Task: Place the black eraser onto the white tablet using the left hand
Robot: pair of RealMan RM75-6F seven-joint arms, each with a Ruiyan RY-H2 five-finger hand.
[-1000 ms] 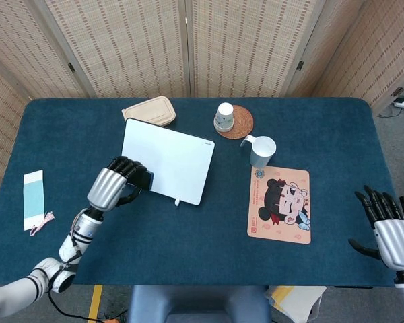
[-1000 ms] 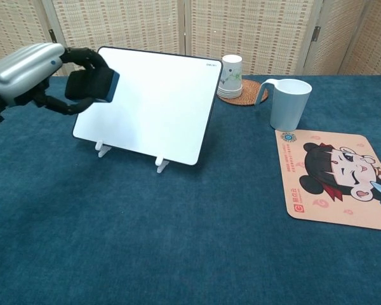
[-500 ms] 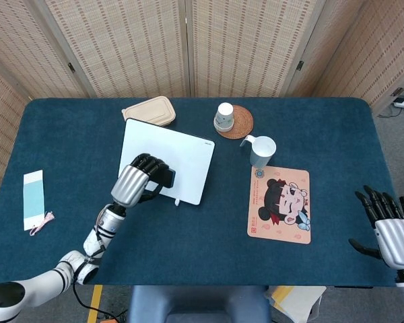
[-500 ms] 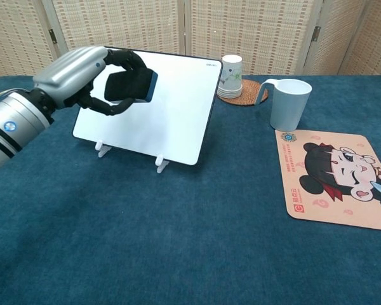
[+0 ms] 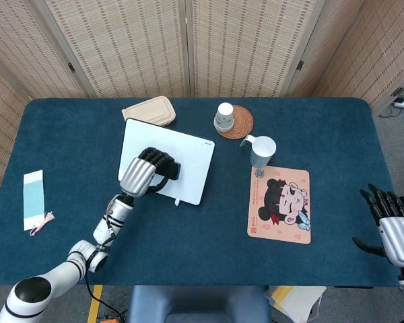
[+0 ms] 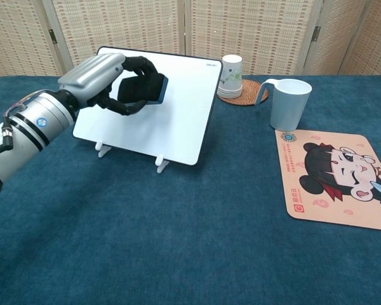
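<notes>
Left hand (image 6: 108,79) grips the black eraser (image 6: 144,88), fingers curled around it, thumb underneath. Eraser is held in front of the white tablet (image 6: 178,114), over its upper-left part in the chest view; cannot tell if it touches the tablet face. In the head view the left hand (image 5: 143,173) sits over the tablet's (image 5: 188,151) lower-left area, eraser (image 5: 172,170) poking out past the fingers. Tablet leans tilted back on small white feet on the dark blue surface (image 6: 178,241), near the surface's left-centre.

Right hand (image 5: 390,225) shows only in the head view, at the far right edge beside the surface, fingers spread apart, holding nothing.

Other stuff: tan lidded box (image 5: 149,111) just behind the tablet's top edge. Paper cup (image 6: 231,75) stands on a round woven coaster (image 6: 249,94) behind and right of the tablet. White mug (image 6: 288,103) upright, handle toward the left, just in front of the coaster and near the top corner of the cartoon mouse pad (image 6: 333,178). Mouse pad lies flat on the right part of the surface, well apart from the tablet. Light blue and white card (image 5: 33,198) with a pink string lies flat at the far left edge of the surface, well apart from everything. Woven screen panels (image 5: 188,40) stand behind the surface.
</notes>
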